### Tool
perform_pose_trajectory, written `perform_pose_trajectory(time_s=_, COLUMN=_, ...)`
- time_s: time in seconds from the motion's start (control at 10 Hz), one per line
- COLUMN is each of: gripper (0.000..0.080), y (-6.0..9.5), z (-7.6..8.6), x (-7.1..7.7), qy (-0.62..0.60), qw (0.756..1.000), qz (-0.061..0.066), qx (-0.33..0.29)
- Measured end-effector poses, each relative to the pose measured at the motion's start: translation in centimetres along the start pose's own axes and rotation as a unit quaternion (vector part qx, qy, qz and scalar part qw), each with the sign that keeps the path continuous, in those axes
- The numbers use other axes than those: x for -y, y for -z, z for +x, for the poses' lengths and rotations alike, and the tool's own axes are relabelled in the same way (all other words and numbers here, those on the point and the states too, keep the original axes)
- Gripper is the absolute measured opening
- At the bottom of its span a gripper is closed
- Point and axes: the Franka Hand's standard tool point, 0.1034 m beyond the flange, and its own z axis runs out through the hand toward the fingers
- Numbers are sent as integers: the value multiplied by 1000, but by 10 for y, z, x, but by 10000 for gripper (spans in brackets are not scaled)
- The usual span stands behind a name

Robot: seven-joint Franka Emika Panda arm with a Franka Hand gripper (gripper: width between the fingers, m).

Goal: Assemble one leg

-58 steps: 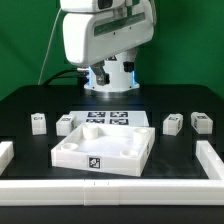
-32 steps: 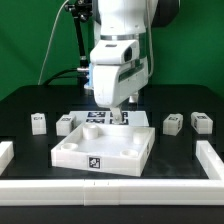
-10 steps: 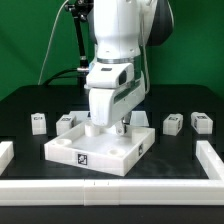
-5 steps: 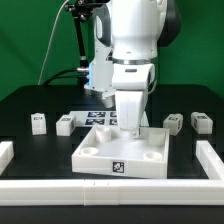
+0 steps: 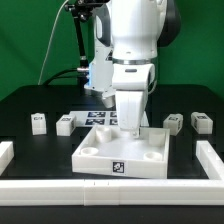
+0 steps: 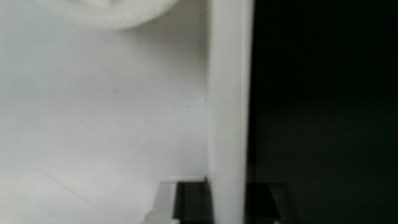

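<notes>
Shows gripper (image 5: 131, 128) down at rear wall of tray (image 5: 95, 165), closed on it; in wrist view, fingers (image 6: 192, 205) pressed against both faces of that white wall. Shows, on table (image 5: 30, 100) well apart from gripper, leg (image 5: 66, 124) and leg (image 5: 39, 122) toward exterior view's left, leg (image 5: 172, 122) and leg (image 5: 201, 122) toward its right.

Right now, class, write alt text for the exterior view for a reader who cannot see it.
The robot's gripper grips the far wall of a white tray on a black table; two small tagged legs lie on each side.
</notes>
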Motion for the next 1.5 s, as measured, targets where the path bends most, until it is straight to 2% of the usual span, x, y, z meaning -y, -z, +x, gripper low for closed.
perform_pose_trajectory(time_s=0.3, gripper=60, y=0, z=27, x=-27, qy=45, qw=999, qz=-9, qx=-3)
perform_pose_trajectory(time_s=0.5, gripper=60, y=0, z=37, x=-40, qy=59, qw=998, qz=-16, qx=-8)
perform_pose_trajectory(time_s=0.6, gripper=60, y=0, z=42, x=-41, qy=62, qw=998, qz=-17, qx=-9)
perform_pose_trajectory(time_s=1.2, gripper=60, y=0, z=42, x=-41, qy=60, qw=998, qz=-17, qx=-9)
perform_pose_trajectory(time_s=1.5, gripper=60, y=0, z=46, x=-51, qy=63, qw=998, qz=-14, qx=-6)
